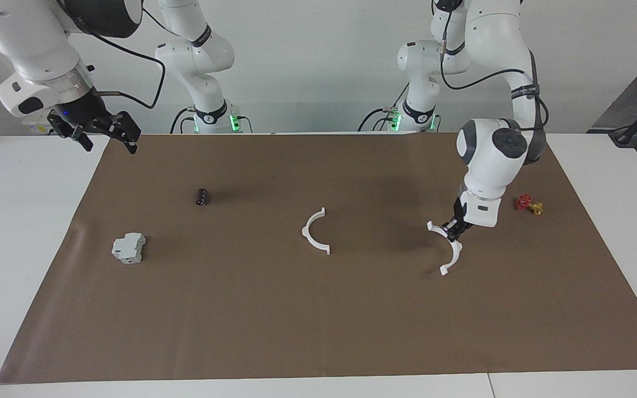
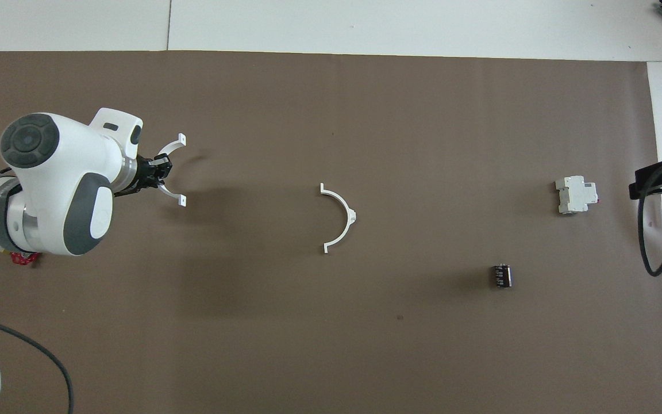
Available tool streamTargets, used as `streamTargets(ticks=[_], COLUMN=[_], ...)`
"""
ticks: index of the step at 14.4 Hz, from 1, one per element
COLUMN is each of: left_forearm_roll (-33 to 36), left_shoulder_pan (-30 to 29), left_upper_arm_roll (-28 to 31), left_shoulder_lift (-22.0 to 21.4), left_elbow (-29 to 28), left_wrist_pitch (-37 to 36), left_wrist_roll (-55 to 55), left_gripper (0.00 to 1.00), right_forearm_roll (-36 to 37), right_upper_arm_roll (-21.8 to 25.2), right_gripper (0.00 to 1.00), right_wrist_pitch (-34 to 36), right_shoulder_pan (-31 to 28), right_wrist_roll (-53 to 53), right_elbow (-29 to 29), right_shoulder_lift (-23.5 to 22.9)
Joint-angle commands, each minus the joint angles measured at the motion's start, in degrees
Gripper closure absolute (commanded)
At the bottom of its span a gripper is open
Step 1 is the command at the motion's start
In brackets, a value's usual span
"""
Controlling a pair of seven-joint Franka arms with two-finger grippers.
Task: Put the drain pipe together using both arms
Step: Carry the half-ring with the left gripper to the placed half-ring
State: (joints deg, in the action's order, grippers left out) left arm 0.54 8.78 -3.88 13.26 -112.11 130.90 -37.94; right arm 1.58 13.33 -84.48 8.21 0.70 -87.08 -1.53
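- Left gripper (image 1: 452,234): jaws clamped on the middle of one white half-ring (image 1: 447,246), held in the air over the brown mat (image 1: 318,320) toward the left arm's end of the table (image 1: 14,232); in the overhead view the same gripper (image 2: 156,173) and half-ring (image 2: 171,170) show, the ring's open side turned toward the table's middle.
- Second half-ring (image 1: 315,231): flat on the mat near the table's middle, well apart from the held one, no gripper touching it.
- Right gripper (image 1: 107,135): jaws spread wide and empty, raised over the mat's edge at the right arm's end.
- Red-and-yellow valve (image 1: 529,205): on the mat, at the left arm's end.
- Grey-white block (image 1: 129,247) and small dark cylinder (image 1: 202,197): on the mat toward the right arm's end, the cylinder nearer to the robots.
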Motion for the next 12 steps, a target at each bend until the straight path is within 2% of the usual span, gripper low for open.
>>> streamTargets(ticks=[1,4,7,9,12], left_forearm_roll=[1.5,1.7,1.7,3.7,6.6], left_shoulder_pan=[6.5,11.8,17.2,22.8,24.6], left_upper_arm_roll=[1.0,1.0,1.0,1.1,1.0], left_shoulder_lift=[-0.3,-0.3,0.5,3.3,3.3], left_elbow=[0.6,1.4,1.3,1.3,0.6], left_wrist_pitch=[-1.5,-1.3,1.2,1.7,2.2], left_wrist_roll=[-8.9,-14.9,-18.6,-22.8,-25.6], left_gripper=[1.00,1.00,1.00,1.00,1.00], right_forearm_roll=[1.1,0.3,0.1,-0.3,-0.5], right_upper_arm_roll=[-4.6,-5.9,-5.9,-5.9,-6.0], right_gripper=[0.00,0.00,0.00,0.00,0.00], right_wrist_pitch=[1.0,1.2,1.5,1.0,0.6], right_shoulder_pan=[-5.2,-7.8,-7.4,-7.0,-5.9], right_wrist_roll=[1.8,1.7,-0.1,-3.0,-3.3], right_elbow=[-0.1,-0.6,-1.1,-1.9,-3.6], right_shoulder_lift=[1.4,1.5,1.5,1.7,2.6])
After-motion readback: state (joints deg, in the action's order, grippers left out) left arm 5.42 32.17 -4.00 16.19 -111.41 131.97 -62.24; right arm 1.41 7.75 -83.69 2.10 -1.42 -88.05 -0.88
